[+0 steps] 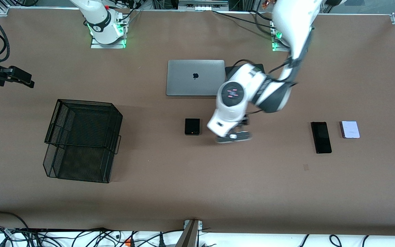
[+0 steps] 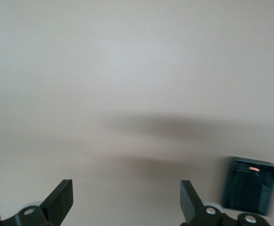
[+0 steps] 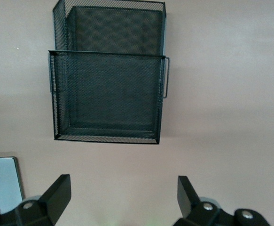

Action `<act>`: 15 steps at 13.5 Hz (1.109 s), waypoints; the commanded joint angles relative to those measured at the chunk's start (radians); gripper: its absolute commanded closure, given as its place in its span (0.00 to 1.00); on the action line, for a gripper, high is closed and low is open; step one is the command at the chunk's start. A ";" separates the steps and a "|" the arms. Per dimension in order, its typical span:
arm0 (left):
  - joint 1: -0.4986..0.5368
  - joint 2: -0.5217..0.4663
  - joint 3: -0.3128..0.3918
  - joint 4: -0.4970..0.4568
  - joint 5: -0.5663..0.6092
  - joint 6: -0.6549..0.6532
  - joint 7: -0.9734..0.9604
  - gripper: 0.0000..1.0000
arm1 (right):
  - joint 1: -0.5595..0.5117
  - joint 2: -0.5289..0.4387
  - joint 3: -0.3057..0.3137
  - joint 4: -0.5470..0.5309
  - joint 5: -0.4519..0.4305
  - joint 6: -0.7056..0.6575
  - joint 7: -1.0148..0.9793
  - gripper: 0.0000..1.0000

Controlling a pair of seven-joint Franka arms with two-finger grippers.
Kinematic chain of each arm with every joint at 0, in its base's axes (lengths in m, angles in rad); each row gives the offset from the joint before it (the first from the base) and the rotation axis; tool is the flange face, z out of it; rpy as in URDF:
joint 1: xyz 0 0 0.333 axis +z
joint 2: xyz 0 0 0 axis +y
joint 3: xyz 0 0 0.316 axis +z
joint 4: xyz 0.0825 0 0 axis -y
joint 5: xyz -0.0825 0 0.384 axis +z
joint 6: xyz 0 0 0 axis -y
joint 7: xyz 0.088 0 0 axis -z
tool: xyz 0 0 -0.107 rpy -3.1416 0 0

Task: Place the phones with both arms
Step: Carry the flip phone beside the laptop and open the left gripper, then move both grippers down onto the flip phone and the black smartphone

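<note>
A small squarish black phone [image 1: 192,126] lies on the brown table, nearer the front camera than the laptop, and it also shows in the left wrist view [image 2: 248,185]. My left gripper [image 1: 234,137] [image 2: 126,202] hovers low beside it, toward the left arm's end, open with only bare table between its fingers. A longer black phone [image 1: 321,137] and a white-lavender phone [image 1: 350,129] lie side by side toward the left arm's end. My right gripper [image 1: 24,79] [image 3: 122,197] waits open and empty at the right arm's end of the table.
A black wire-mesh basket [image 1: 82,140] [image 3: 107,75] stands toward the right arm's end. A closed grey laptop [image 1: 195,77] [image 3: 3,183] lies mid-table with a dark flat pad [image 1: 231,70] beside it, partly under the left arm.
</note>
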State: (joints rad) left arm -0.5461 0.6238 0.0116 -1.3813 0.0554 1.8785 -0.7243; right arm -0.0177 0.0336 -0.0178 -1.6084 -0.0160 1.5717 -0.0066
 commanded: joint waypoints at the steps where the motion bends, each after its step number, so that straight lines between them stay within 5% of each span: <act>1: 0.082 -0.081 0.056 -0.031 -0.016 -0.113 0.182 0.00 | 0.094 -0.003 0.007 -0.002 0.019 0.017 0.029 0.00; 7: 0.383 -0.108 0.068 -0.112 0.001 -0.095 0.529 0.00 | 0.540 0.161 0.007 0.031 0.015 0.203 0.538 0.00; 11: 0.477 -0.140 0.068 -0.349 0.118 0.247 0.628 0.00 | 0.775 0.374 0.005 0.103 -0.054 0.364 0.864 0.00; 15: 0.508 -0.167 0.070 -0.595 0.132 0.576 0.634 0.00 | 0.802 0.543 0.004 0.125 -0.056 0.508 0.890 0.00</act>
State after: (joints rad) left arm -0.0574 0.5290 0.0918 -1.8157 0.1589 2.3092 -0.1105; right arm 0.7897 0.4989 -0.0016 -1.5366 -0.0567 2.0457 0.8726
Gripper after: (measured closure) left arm 0.000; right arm 0.000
